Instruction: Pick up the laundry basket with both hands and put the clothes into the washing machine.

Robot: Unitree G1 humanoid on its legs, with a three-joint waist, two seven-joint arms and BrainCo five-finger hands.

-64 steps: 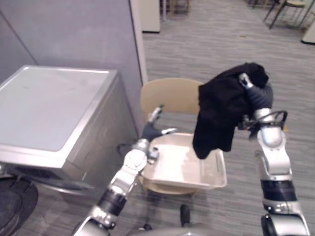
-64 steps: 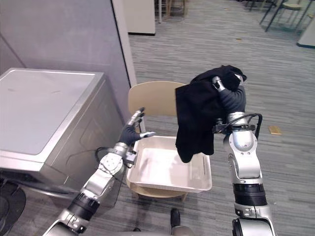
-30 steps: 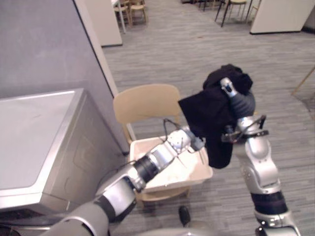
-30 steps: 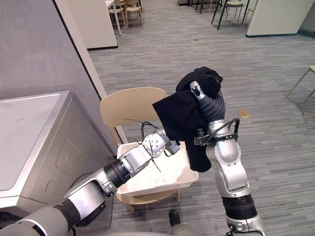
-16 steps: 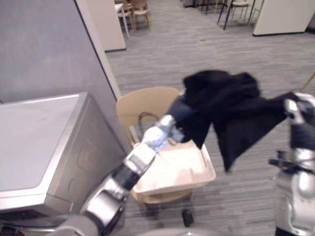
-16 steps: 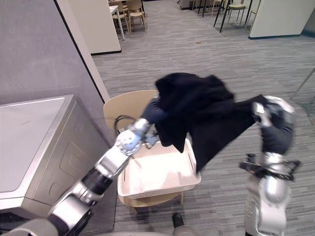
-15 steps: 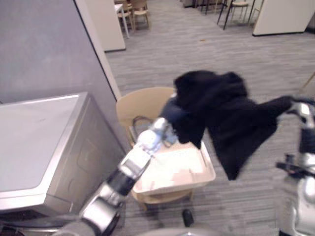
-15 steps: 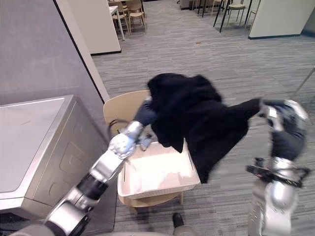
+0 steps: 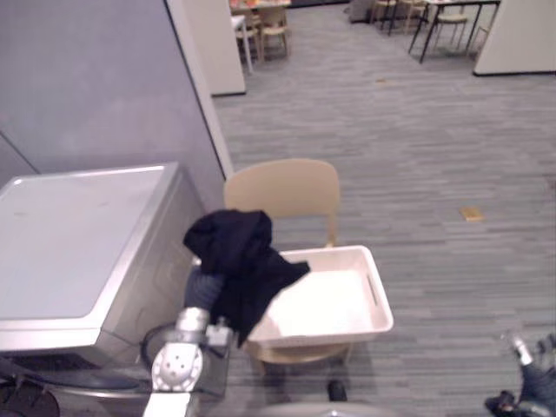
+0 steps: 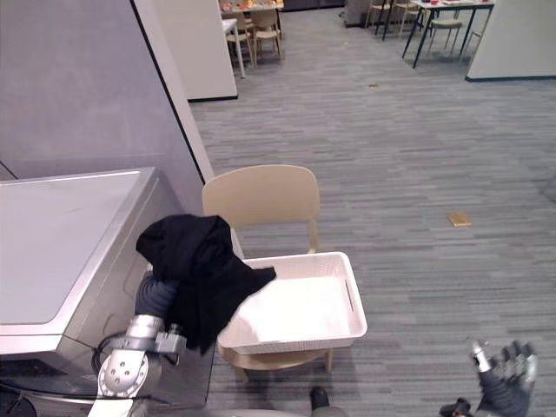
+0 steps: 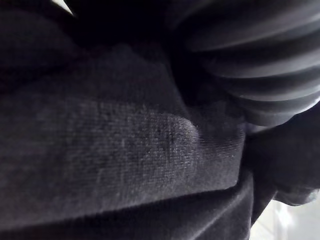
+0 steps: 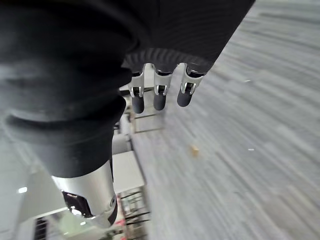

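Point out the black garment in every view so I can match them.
Left eye view: garment lower left of centre, between washer and basket.
Right eye view: garment lower left, just left of the basket.
Left wrist view: garment close across the lens.
Shared landmark: the basket, in both eye views.

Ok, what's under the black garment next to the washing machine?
The left hand is under the black garment: its dark ribbed cover shows below the cloth, the rest is covered. The cloth's hanging edge also hides the white laundry basket's left corner.

Soft, even indoor light; left wrist view dim.
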